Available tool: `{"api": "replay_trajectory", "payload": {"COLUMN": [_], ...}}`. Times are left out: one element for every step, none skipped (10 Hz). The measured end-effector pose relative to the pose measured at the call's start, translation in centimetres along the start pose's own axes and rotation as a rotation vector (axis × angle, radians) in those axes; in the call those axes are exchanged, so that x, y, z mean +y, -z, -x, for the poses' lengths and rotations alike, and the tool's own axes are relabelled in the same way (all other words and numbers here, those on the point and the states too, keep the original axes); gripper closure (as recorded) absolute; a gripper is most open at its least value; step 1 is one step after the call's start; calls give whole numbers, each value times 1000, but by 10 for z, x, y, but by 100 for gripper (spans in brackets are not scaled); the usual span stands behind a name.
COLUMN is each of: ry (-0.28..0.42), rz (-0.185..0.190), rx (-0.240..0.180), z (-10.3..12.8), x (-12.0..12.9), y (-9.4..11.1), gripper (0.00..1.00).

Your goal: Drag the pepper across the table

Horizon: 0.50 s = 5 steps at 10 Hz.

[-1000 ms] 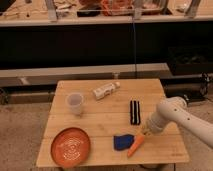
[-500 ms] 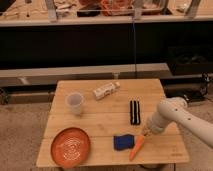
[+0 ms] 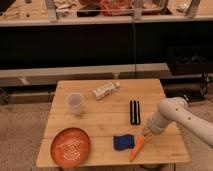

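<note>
- Pepper [image 3: 137, 148]: orange, lies tilted near the table's [image 3: 100, 112] front right edge, just right of a blue sponge [image 3: 122, 142].
- Gripper [image 3: 145, 134]: down at the pepper's upper end; contact looks likely, not certain.
- Claw state: cannot tell.
- Progress, judged: drag at an early stage; most of the table's width lies ahead.
- Plate [image 3: 71, 147], cup [image 3: 75, 103] stand well apart to the left.

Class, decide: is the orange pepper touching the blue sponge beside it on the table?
Cannot tell. In the camera view the pepper lies right beside the sponge; no clear gap or contact shows. The hand sits at the pepper's upper end.
</note>
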Motion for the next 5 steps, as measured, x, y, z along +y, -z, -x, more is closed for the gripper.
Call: {"api": "replay_trajectory", "payload": {"ry": [0, 0, 0, 0, 1], "rz": [3, 6, 9, 10, 13], "rx": [-4, -7, -8, -11, -16], "z": [0, 0, 1, 2, 3], "x": [0, 2, 4, 3, 3], "y": [0, 0, -1, 0, -1], "gripper": [94, 94, 94, 94, 94]}}
